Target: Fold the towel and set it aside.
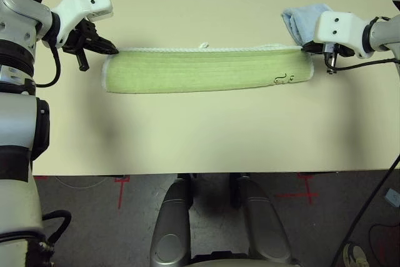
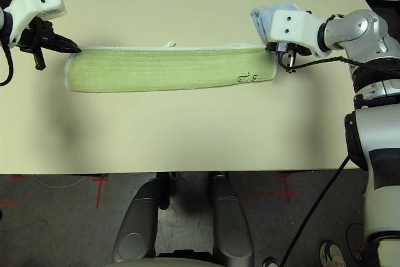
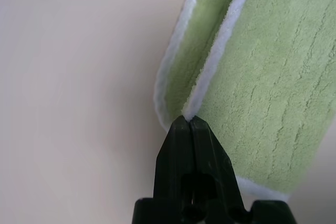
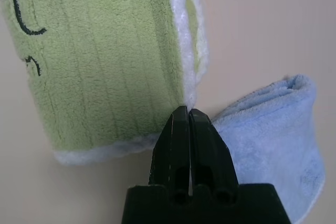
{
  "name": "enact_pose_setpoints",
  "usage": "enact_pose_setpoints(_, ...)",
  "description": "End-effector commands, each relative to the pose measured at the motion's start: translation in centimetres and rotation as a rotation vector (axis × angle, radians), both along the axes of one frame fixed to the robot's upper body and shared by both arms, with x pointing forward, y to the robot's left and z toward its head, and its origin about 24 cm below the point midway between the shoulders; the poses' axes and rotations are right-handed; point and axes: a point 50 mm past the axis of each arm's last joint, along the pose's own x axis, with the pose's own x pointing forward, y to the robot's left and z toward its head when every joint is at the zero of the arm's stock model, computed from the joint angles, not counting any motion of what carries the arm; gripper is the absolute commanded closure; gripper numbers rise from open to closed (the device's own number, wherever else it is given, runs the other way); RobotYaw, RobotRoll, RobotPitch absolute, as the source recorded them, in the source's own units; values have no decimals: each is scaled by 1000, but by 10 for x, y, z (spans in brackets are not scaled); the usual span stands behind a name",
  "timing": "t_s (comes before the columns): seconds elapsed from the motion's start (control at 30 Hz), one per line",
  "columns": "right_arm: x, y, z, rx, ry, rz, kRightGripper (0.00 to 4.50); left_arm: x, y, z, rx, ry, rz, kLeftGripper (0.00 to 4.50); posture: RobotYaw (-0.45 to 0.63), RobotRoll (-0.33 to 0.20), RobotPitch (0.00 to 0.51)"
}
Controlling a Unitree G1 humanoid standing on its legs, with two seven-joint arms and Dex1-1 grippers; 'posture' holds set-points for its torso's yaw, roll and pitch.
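Towel: towel (image 1: 206,70) is light green terry, folded lengthwise into a long narrow band running left to right across the far half of the bench (image 1: 200,136).
Towel surface: faint ribs run along its length; the pile looks plush in the wrist views.
Towel edging: white stitched edging lines the far long edge and wraps both short ends; a small white loop (image 1: 203,45) stands up from the far edge near the middle.
Towel mark: a small dark embroidered squiggle (image 1: 284,79) sits near the right end, close to the near edge.
Towel layers: at the left end the left wrist view shows two layers, their white edges lying one over the other with a green fold between them.
Left end effector: left end effector (image 1: 106,48) has its black fingers pressed together at the far left corner of the towel, tips meeting right at the white edging; the closed tips appear to pinch that edge.
Right end effector: right end effector (image 4: 188,114) is likewise pressed together at the far right corner, tips at the white edging, seemingly nipping it.
Blue towel: a smaller light blue towel (image 1: 300,20) lies folded just beyond the right corner, beside the right end effector and partly behind it.
Containers: cannot tell of any on the bench.
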Motion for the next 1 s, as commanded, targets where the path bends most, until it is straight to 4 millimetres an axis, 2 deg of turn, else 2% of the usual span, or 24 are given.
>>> enact_pose_setpoints(0.03, -2, -9, -9, -12, 31, -39, 4500, -1, 8, -11, 14, 25, 37, 4487, 32, 0, 326)
enact_pose_setpoints(0.2, 0, -10, -10, -21, -1, -58, 4500, -1, 10, -14, 32, 28, 39, 4487, 30, 0, 326)
enact_pose_setpoints(0.3, 1, -9, -10, -13, -29, -69, 4500, 1, 9, -16, 19, 9, 39, 3865, 29, 0, 326)
enact_pose_setpoints(0.37, 2, -8, -10, -10, -32, -66, 4500, 1, 9, -17, 22, 1, 41, 3159, 29, 0, 326)
enact_pose_setpoints(0.43, 2, -8, -11, -9, -38, -67, 4500, 2, 9, -17, 27, -20, 46, 3207, 27, 0, 324)
enact_pose_setpoints(0.47, 2, -8, -12, -10, -41, -68, 4500, 3, 9, -18, 29, -26, 46, 3337, 27, 0, 324)
enact_pose_setpoints(0.5, 2, -8, -12, -10, -41, -69, 4500, 3, 9, -18, 30, -30, 45, 3661, 27, 0, 324)
enact_pose_setpoints(0.53, 2, -7, -12, 1, -46, -59, 4500, 4, 9, -18, 29, -41, 50, 3692, 27, 0, 321)
enact_pose_setpoints(0.6, 2, -4, -10, 44, -60, -47, 3939, 4, 9, -17, 27, -47, 53, 3528, 23, 0, 320)
enact_pose_setpoints(0.63, 2, -4, -10, 57, -63, -43, 3682, 3, 10, -17, 26, -48, 53, 3215, 23, 0, 320)
enact_pose_setpoints(0.77, 6, 4, 2, 300, -118, -35, 2175, 1, 9, -9, -9, -48, 42, 1649, 24, 0, 315)
enact_pose_setpoints(0.9, 5, 1, 5, 468, -11, -53, 771, -2, 9, 0, -30, -56, 33, 171, 29, 0, 314)
enact_pose_setpoints(0.97, 4, -2, 8, 540, 30, -56, 35, -4, 9, 5, -69, -55, 19, 0, 30, 0, 313)
enact_pose_setpoints(1.0, 2, -5, 9, 564, 53, -52, 35, -5, 9, 6, -99, -46, 11, 0, 30, 0, 313)
